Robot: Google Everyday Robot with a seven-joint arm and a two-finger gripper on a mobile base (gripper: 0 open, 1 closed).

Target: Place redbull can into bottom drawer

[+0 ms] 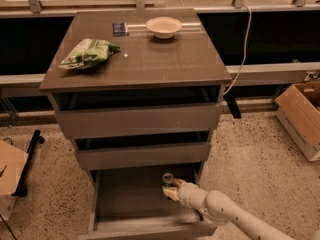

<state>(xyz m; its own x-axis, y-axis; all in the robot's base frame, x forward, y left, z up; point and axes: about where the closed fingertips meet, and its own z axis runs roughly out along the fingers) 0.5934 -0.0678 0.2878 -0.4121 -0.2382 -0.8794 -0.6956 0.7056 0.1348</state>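
- The white jointed robot arm (222, 213) reaches in from the lower right, over the right front corner of the pulled-out bottom drawer (125, 201), a wide grey-brown box with a plain flat front.
- Its cream-coloured pincer (171, 192) sits inside that drawer near the right wall. It is clenched.
- The slim redbull can (168, 178) is held in the pincer, being lowered into the bottom drawer, with only its silver top showing.
- Above, the middle drawer (142, 155) and top drawer (137, 121) each stand slightly ajar.
- On the grey-brown table (165, 66) lie a crumpled green snack bag (89, 53) at left, then farther back a small dark-blue packet (120, 29) beside a shallow cream bowl (163, 27).
- A brown cardboard box (300, 116) sits on the floor at right.
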